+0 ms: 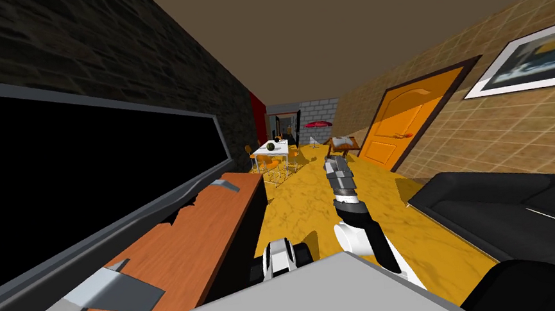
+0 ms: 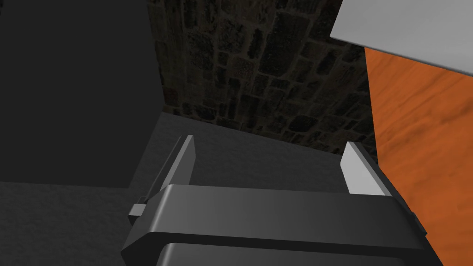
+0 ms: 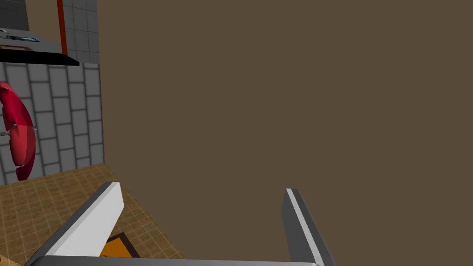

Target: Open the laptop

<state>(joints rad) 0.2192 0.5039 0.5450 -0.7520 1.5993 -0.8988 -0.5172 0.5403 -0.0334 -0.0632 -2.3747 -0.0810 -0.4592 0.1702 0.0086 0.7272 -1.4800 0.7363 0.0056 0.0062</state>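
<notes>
Well, only at the start: finding the laptop. Maybe that pale flat thing (image 1: 342, 142) far off by the orange door (image 1: 405, 125); hard to tell. Wide open and empty: the left gripper (image 2: 269, 143), low beside the wooden cabinet (image 1: 177, 257), and the right gripper (image 3: 202, 187), held up ahead. Next, drive closer and look again.

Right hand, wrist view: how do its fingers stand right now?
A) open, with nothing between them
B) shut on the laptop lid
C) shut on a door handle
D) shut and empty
A: in its wrist view the right hand has its two fingers standing wide apart, with nothing held between them.
</notes>
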